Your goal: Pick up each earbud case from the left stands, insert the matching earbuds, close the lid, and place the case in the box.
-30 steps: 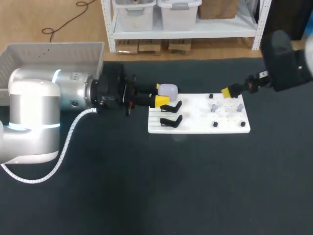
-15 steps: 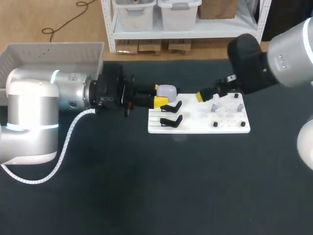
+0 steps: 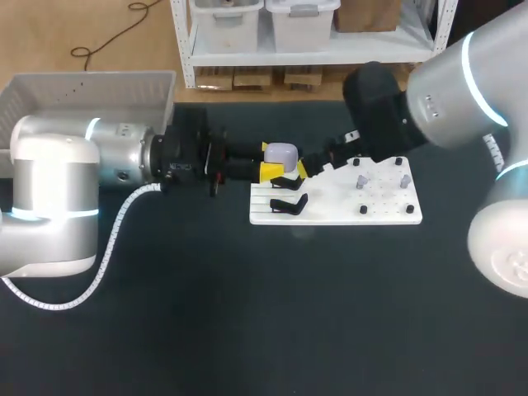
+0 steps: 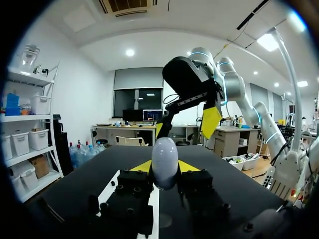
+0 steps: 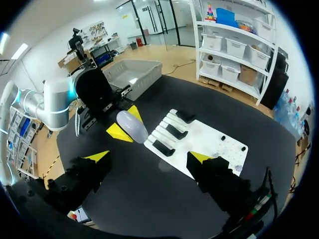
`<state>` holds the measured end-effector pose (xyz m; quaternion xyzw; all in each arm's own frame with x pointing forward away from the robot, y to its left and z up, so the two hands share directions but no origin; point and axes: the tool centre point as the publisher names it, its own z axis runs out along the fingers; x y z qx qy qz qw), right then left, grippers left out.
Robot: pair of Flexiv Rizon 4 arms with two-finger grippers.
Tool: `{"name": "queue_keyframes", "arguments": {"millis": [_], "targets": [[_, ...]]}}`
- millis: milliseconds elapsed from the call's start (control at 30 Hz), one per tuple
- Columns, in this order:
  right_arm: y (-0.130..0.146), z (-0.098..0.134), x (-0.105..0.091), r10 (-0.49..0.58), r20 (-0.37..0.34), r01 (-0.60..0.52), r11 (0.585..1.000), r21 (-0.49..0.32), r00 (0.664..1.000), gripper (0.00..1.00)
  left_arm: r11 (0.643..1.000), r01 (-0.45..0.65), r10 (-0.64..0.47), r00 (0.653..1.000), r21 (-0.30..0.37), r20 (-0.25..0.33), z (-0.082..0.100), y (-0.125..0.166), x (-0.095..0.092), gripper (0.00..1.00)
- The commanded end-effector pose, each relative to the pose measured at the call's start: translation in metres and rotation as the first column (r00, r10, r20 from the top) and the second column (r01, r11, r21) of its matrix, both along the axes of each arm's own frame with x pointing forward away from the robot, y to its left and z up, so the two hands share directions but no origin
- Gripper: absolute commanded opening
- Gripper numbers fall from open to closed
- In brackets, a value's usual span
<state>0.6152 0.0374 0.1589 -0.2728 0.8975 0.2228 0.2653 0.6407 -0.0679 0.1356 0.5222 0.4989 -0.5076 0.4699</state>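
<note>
A lavender earbud case (image 3: 283, 153) with its lid shut is held over the white board's back left corner, with my left gripper (image 3: 273, 160) shut on it. In the left wrist view the case (image 4: 164, 160) stands upright between the yellow tips. My right gripper (image 3: 312, 165) hangs wide open over the board's left end, just right of the case and apart from it. From the right wrist, the case (image 5: 132, 126) lies ahead of my open right gripper (image 5: 148, 157). Two small grey earbuds (image 3: 361, 179) (image 3: 404, 177) stand on the board's right half.
Three black stands (image 3: 289, 180) (image 3: 289, 204) on the board's left part are bare. Black pegs (image 3: 363, 209) mark the board's right half. A pale open box (image 3: 82, 82) sits at the table's far left corner, behind my left arm.
My right arm has swung left across the board, from its right end to just beside the held case. The left arm and the case have not moved.
</note>
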Motion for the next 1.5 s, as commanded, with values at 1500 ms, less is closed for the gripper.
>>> {"name": "queue_keyframes", "arguments": {"millis": [1500], "targets": [[0.019, -0.017, 0.034, 0.032, -0.088, -0.031, 0.999, 0.007, 0.996, 1.0, 1.0, -0.005, 0.005, 1.0, -0.001, 0.001, 0.0, 0.0, -0.001, 0.0]]}}
